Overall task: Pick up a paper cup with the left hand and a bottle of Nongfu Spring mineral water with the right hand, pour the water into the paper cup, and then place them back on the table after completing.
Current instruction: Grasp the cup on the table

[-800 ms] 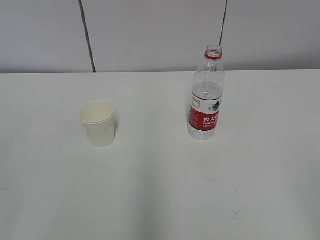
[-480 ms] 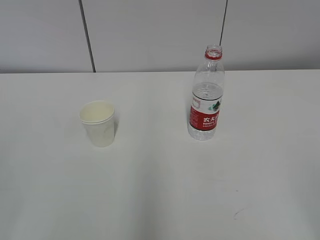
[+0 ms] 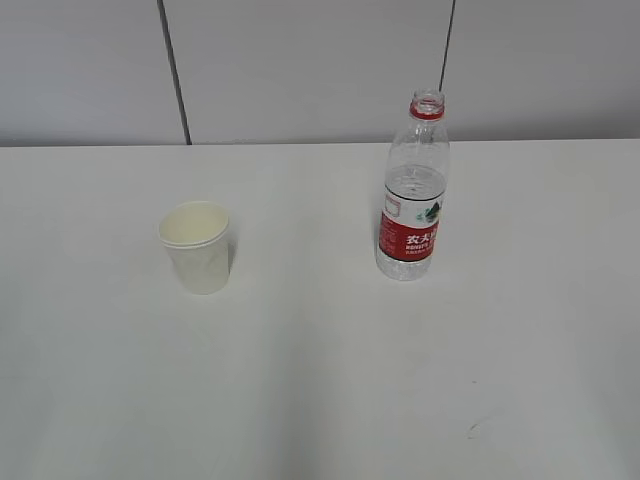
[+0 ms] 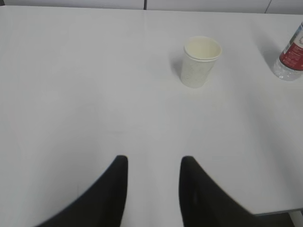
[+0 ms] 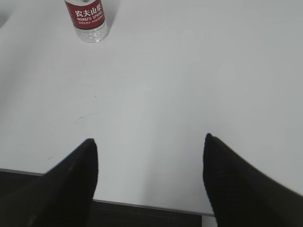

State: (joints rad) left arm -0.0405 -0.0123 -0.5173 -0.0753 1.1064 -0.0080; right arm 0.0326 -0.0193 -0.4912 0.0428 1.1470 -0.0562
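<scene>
The cream-white paper cup (image 3: pixel 201 247) stands upright left of centre on the white table (image 3: pixel 320 380); it also shows in the left wrist view (image 4: pixel 200 61). The clear Nongfu Spring bottle (image 3: pixel 413 192), red label, no cap, stands upright to the cup's right; its lower part shows in the right wrist view (image 5: pixel 88 18) and at the left wrist view's edge (image 4: pixel 291 59). My left gripper (image 4: pixel 154 161) is open and empty, well short of the cup. My right gripper (image 5: pixel 149 142) is wide open and empty at the table's near edge, far from the bottle. Neither gripper shows in the exterior view.
A grey panelled wall (image 3: pixel 300 70) rises behind the table. The table's near edge (image 5: pixel 142 204) runs under my right gripper. A faint dark mark (image 3: pixel 473 430) lies on the table front right.
</scene>
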